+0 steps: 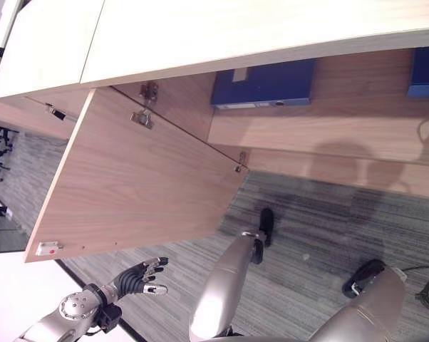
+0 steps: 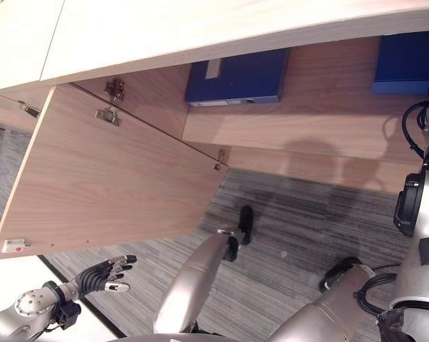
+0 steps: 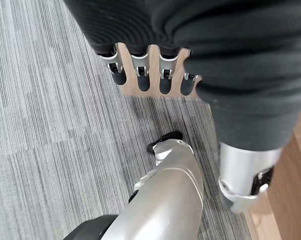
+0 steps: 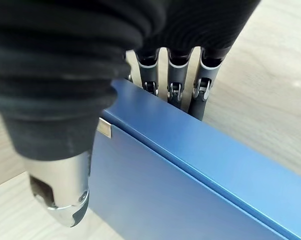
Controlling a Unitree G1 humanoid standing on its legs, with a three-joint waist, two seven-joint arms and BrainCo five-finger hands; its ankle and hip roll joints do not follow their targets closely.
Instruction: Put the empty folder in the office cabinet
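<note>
Right wrist view: right robot hand [image 4: 65,90] open over the blue folder [image 4: 190,185]; left robot hand [image 1: 140,278] relaxed, empty.

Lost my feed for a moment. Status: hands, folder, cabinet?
Right hand open over folder, at the cabinet shelf. Left hand open, low beside open door. Another folder already shelved.

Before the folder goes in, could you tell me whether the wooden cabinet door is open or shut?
Open. The wooden cabinet door hangs swung out on its metal hinges, and a blue folder shows on the shelf inside.
</note>
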